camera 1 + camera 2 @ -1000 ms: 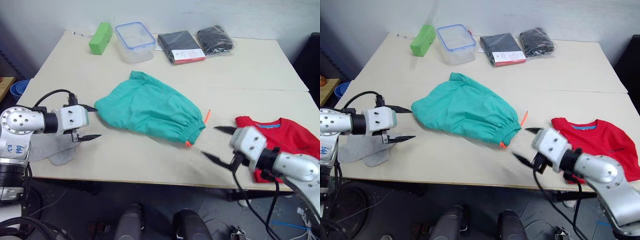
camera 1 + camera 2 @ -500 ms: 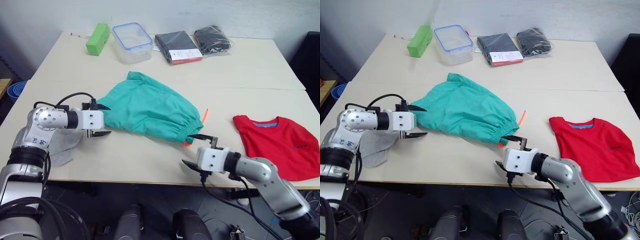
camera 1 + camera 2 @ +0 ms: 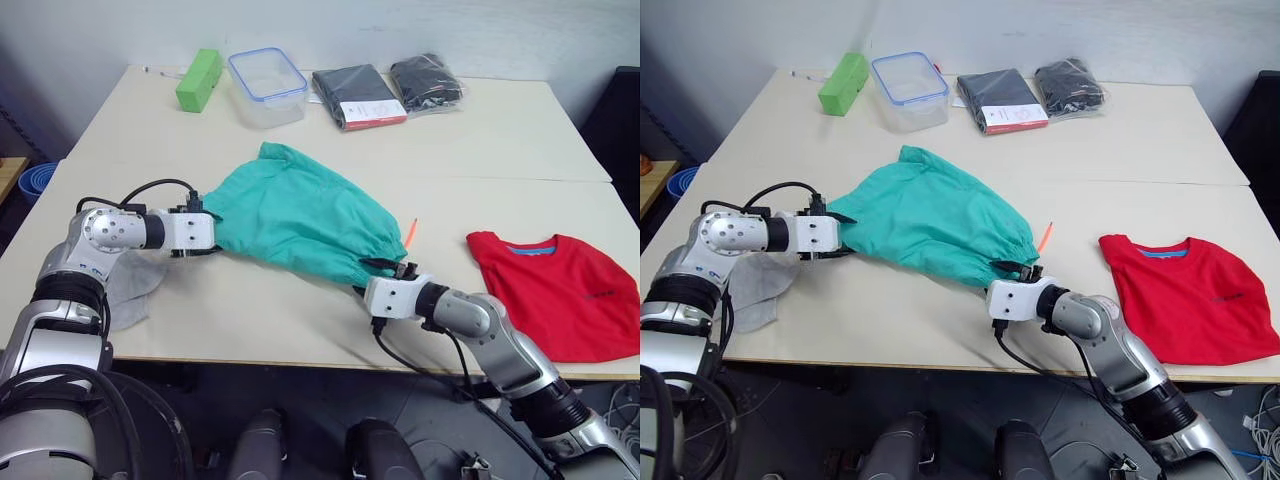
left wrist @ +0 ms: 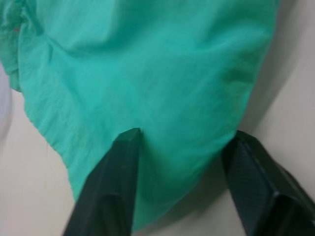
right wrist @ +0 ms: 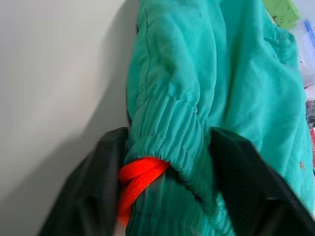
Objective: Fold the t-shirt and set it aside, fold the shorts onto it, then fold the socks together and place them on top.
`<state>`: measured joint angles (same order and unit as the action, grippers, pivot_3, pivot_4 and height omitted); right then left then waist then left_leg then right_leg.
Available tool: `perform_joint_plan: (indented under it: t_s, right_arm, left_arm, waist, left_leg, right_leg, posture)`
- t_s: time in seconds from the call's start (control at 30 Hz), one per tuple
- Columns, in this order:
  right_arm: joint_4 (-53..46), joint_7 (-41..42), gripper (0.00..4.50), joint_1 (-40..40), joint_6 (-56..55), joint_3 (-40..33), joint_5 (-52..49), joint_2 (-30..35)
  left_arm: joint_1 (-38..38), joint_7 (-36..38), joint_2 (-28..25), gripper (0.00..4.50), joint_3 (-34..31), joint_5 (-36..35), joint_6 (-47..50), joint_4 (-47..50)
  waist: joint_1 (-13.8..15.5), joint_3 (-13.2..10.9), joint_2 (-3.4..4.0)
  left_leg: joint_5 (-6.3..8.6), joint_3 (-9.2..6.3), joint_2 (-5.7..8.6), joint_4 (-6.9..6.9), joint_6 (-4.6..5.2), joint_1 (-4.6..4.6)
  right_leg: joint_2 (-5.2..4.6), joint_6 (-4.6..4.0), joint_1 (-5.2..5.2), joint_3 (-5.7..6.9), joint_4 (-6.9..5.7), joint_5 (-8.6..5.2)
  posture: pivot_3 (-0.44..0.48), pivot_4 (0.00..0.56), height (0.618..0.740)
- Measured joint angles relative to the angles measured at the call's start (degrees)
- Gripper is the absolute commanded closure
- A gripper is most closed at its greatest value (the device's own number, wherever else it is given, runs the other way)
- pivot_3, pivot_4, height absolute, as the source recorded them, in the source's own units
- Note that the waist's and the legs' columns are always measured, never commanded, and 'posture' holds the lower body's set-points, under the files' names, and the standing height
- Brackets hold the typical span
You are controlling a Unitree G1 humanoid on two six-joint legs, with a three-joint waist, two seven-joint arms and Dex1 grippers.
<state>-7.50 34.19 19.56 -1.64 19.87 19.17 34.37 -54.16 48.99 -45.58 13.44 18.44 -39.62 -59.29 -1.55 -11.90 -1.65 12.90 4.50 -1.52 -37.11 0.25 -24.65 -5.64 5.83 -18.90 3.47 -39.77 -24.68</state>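
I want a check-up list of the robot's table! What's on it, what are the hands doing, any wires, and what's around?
Surface: pale table, two boards joined.
Job's things: teal shorts in the middle, orange drawstring at the waistband; red t-shirt folded at the robot's right; grey socks at the left edge, under the left arm.
Clutter: green block, clear container with a blue rim, two black packaged clothes at the far edge.
Grippers: left gripper open around the shorts' hem; right gripper open around the waistband.
Cables: black cable on the left arm; another hanging below the right.
Surroundings: white wall; blue bin at the left.
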Motion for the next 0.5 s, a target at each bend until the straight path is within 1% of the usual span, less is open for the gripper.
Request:
perform_joint_plan:
  t_s: [0.1, 0.13, 0.17, 0.27, 0.33, 0.43, 0.5]
  right_arm:
    - [0.87, 0.10, 4.16, 0.09, -0.86, -0.26, 0.00, 0.02]
    - [0.87, 0.19, 4.42, 0.09, -0.99, -0.33, -0.03, 0.05]
    - [0.87, 0.52, 4.46, 0.08, -1.33, -0.53, -0.19, 0.38]
    - [0.86, 2.51, 4.46, 0.03, -3.37, -2.52, -1.57, 3.08]
    - [0.90, 4.12, 4.46, -0.04, -5.18, -3.83, -3.13, 5.00]
    - [2.15, 7.68, 4.46, -0.84, -10.11, -5.83, -6.67, 9.40]
    - [4.20, 9.82, 4.46, -0.91, -13.98, -7.03, -8.65, 11.69]
  left_arm:
    - [0.09, 1.73, 0.17, 3.89, 0.05, -0.35, 0.63, 0.11]
    - [0.30, 2.30, 0.20, 4.19, 0.02, -0.59, 0.93, 0.34]
    - [0.85, 3.27, 0.20, 4.48, -0.12, -1.20, 1.25, 0.99]
    - [3.57, 6.86, 0.20, 4.50, -1.26, -4.27, 3.34, 5.42]
    - [6.29, 10.05, 0.00, 4.50, -2.04, -7.12, 6.30, 10.39]
    - [14.93, 16.94, -1.89, 4.50, -3.78, -14.24, 15.99, 25.48]
    - [20.83, 19.83, -3.66, 4.50, -4.53, -17.94, 23.11, 35.89]
  waist:
    - [0.00, 0.00, 0.00]
    - [0.00, 0.00, 0.00]
    - [-0.01, 0.00, 0.00]
    - [-0.01, 0.00, 0.00]
    - [-0.03, 0.00, 0.00]
    - [-0.22, -0.02, 0.02]
    - [-0.44, -0.03, 0.03]
  left_leg:
    - [0.00, 0.00, 0.00, 0.01, 0.00, 0.00]
    - [0.00, 0.00, 0.00, 0.01, 0.00, 0.00]
    - [0.00, 0.00, 0.00, 0.02, 0.00, 0.00]
    - [0.01, -0.01, 0.00, 0.03, 0.01, 0.00]
    - [0.03, -0.05, -0.01, 0.07, 0.00, 0.07]
    - [0.12, -0.07, -0.03, 0.15, -0.01, 0.23]
    - [0.18, -0.07, -0.08, 0.16, -0.05, 0.31]
  right_leg:
    - [0.00, 0.00, 0.01, 0.00, 0.01, 0.00]
    - [0.00, 0.00, 0.01, 0.01, 0.00, 0.00]
    - [-0.01, 0.00, 0.01, 0.00, 0.01, 0.00]
    - [-0.03, 0.00, 0.04, 0.02, 0.07, 0.00]
    - [-0.04, 0.00, 0.16, 0.02, 0.17, 0.00]
    - [-0.08, 0.00, 0.35, -0.20, 0.29, 0.00]
    - [-0.04, -0.01, 0.42, -0.40, 0.32, 0.00]
  posture:
    - [0.000, 0.150, 0.740]
    - [0.000, 0.150, 0.740]
    - [0.000, 0.150, 0.740]
    - [0.000, 0.150, 0.740]
    - [0.000, 0.150, 0.740]
    - [0.000, 0.150, 0.740]
    - [0.000, 0.150, 0.740]
